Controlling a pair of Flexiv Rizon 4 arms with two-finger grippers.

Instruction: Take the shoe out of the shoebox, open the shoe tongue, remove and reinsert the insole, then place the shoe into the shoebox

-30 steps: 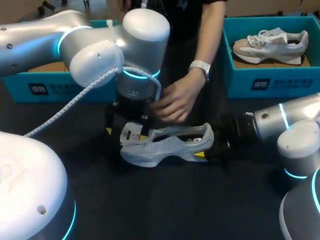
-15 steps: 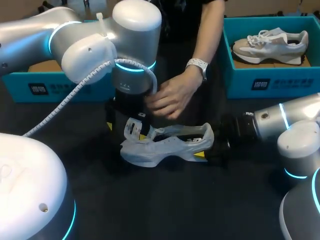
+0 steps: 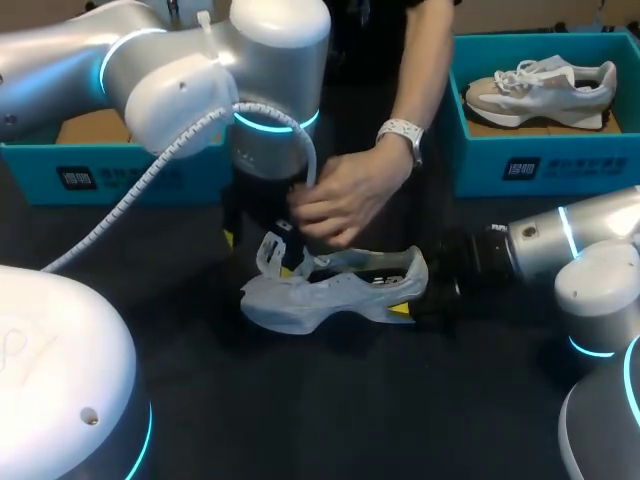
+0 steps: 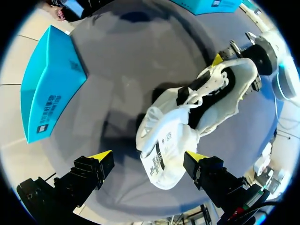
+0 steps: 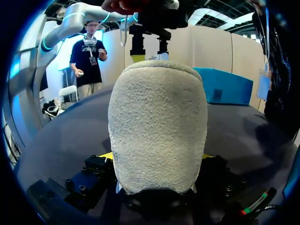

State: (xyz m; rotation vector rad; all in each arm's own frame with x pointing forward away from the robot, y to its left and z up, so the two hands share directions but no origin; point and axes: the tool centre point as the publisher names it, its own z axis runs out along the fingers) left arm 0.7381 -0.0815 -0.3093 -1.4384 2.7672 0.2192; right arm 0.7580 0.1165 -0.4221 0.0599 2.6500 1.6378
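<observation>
**Shoe** [image 3: 335,290]: white, out of its box, lying on the counter [image 3: 330,400] between the two arms, with its heel toward the right arm.

**Right hand** [image 3: 410,290]: closed on the heel from both sides, steadying the shoe. No change over the last second.

**Left hand** [image 3: 258,250]: fingers spread wide, holding nothing. It has risen from the toe end. The tongue [image 4: 166,152] now stands raised between its fingers.

**Person's hand** [image 3: 345,200]: reaches over the counter to the shoe's opening, just beside the left hand, and has shifted slightly toward it.

**Shoebox** [image 3: 100,175]: behind the left arm, well apart from the shoe.

**Status:** the tongue looks open, so removing the insole is probably next. The insole itself cannot be made out.
</observation>
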